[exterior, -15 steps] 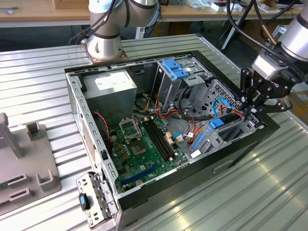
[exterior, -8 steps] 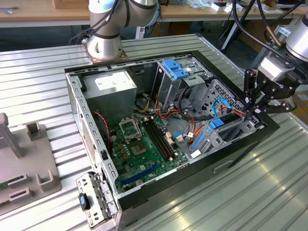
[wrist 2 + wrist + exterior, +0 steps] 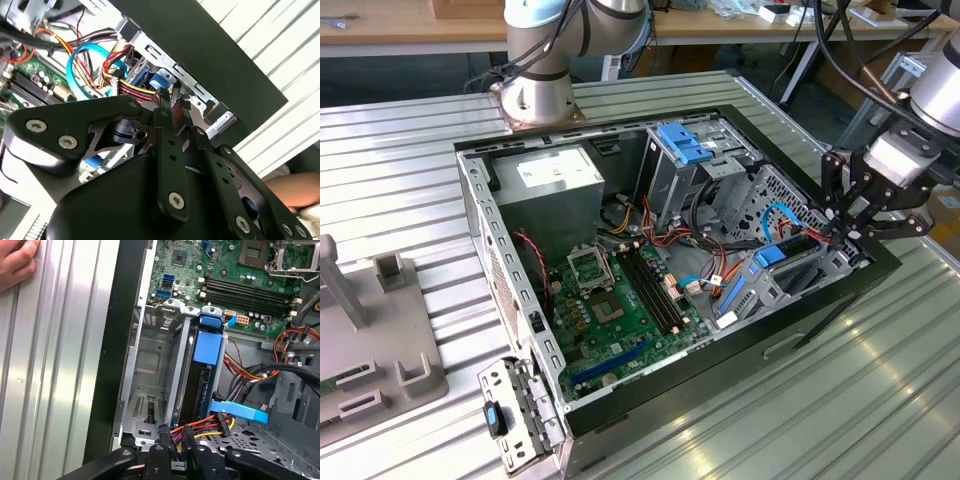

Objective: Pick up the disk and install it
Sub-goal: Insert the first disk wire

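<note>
Worktop [image 3: 880,380]: you had a ribbed metal surface carrying the open case.
Case [image 3: 720,345]: it lay on its side, lid off, with the green board [image 3: 620,300] in its floor and the grey power unit [image 3: 550,185] toward the arm's base.
Arm [image 3: 555,40]: its base stood beside the case; the wrist reached over the corner on the exterior view's right.
Cage [image 3: 150,385]: you could see an empty metal bay just beside the occupied slot.
Disk [image 3: 206,347]: it sat on edge in the cage, its blue rail and tab showing, with cables plugged in at its end; in the exterior view [image 3: 772,255] it sat just beside the fingers.
Gripper [image 3: 848,215]: the fingers [image 3: 167,120] were drawn nearly together, tips over the cage edge, grasping nothing you could see.
Hand [image 3: 17,262]: a person's hand rested on the worktop outside the case.
</note>
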Available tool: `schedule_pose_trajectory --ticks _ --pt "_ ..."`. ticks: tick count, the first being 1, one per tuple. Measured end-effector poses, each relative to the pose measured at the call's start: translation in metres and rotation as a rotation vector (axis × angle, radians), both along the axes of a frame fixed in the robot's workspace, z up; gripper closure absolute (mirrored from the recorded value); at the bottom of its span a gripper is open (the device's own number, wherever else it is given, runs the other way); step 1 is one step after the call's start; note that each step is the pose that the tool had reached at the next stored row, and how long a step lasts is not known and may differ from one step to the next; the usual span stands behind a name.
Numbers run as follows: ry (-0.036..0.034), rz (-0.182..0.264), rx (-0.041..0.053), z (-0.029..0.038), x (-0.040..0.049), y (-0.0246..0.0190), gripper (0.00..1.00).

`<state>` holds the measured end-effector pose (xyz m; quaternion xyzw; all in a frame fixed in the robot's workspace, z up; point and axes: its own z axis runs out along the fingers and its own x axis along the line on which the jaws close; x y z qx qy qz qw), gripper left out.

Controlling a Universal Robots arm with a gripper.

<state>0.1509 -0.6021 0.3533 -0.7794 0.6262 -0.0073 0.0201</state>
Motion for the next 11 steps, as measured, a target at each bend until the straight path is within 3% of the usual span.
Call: schedule_pose_trajectory --ticks 4,7,9,11 --pt "0.0001 0.109 0.0005 -0.0026 0.0000 0.0000 0.76" --pt "0.0001 0.136 0.0015 -0.0015 0.0000 0.0008 0.76" --pt "0.0001 0.141 0.0007 0.0068 0.0000 0.0034 0.76" --pt "0.0000 0.148 0.0008 0.0099 0.0000 0.0047 0.76"
